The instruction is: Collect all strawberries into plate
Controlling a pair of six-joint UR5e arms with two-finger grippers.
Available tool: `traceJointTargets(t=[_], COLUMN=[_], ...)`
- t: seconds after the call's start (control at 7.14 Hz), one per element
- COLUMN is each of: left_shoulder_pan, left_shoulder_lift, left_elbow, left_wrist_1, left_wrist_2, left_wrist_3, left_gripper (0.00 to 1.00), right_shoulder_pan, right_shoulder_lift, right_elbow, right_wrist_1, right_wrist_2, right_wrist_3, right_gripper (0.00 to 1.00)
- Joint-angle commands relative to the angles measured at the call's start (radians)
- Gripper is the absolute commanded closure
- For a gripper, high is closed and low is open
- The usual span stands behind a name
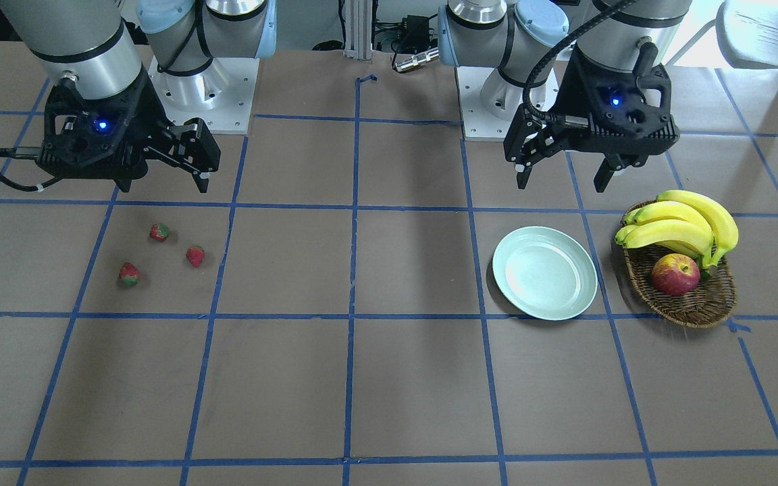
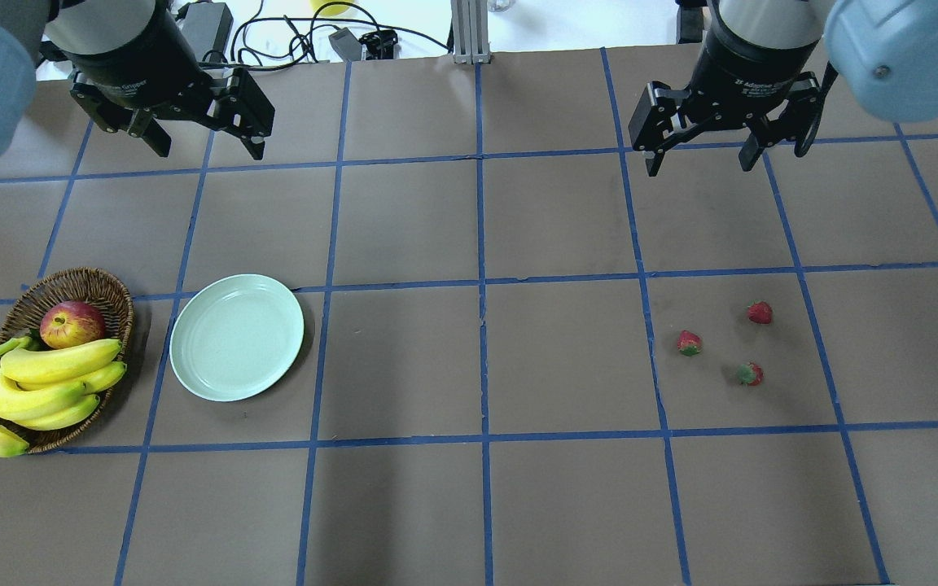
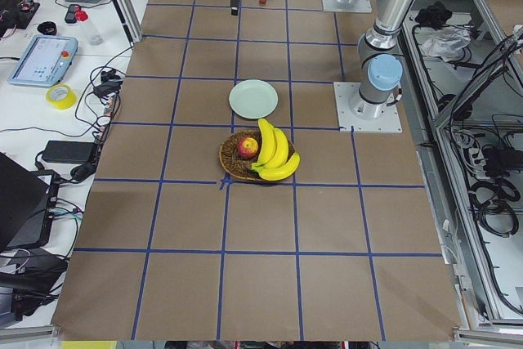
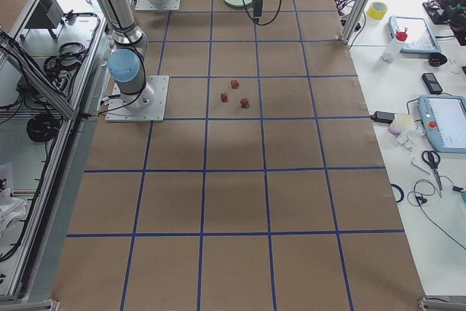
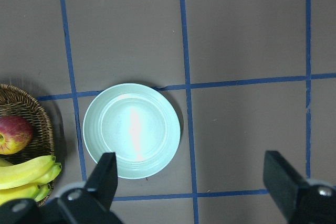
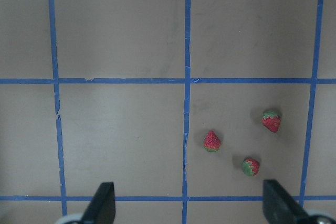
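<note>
Overhead camera looks forward and down across the table (image 2: 469,505); the front one faces back the opposite way, steeply down (so sides flip). Two end cameras sit far off, looking along its length. Left wrist camera, closer in, stares straight down at the plate (image 5: 131,129), right wrist at the strawberries (image 6: 212,141), both seen overhead too.

The plate (image 2: 237,337) sat on the table (image 2: 477,505) toward its left edge, with the basket (image 2: 94,285) just beside it, nearer that edge. In the basket, the apple (image 2: 72,324) lay on the far side and the bananas (image 2: 46,374) on the robot's side. Three strawberries (image 2: 689,343) lay apart from one another toward the right edge.
</note>
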Motion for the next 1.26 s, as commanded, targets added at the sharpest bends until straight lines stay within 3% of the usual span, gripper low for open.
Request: traceJointTargets(t=[0.0, 0.84, 1.12], left_shoulder_pan=[0.0, 0.005, 0.006], left_shoulder_lift=[0.01, 0.04, 0.045], left_elbow=[-0.001, 0.005, 0.004], left_wrist_1=[-0.006, -0.059, -0.059], left_wrist_2=[0.007, -0.011, -0.011], left_wrist_3=[-0.004, -0.052, -0.062], left_gripper=[0.0, 0.0, 0.0], right_shoulder_pan=[-0.002, -0.005, -0.015], right_shoulder_lift=[0.0, 0.005, 0.014], right_elbow=[0.001, 0.003, 0.071], right_wrist_1=[0.0, -0.002, -0.028], right_wrist_2=[0.001, 0.005, 0.006], right_wrist_3=[-0.001, -0.002, -0.06], right_gripper=[0.0, 0.0, 0.0])
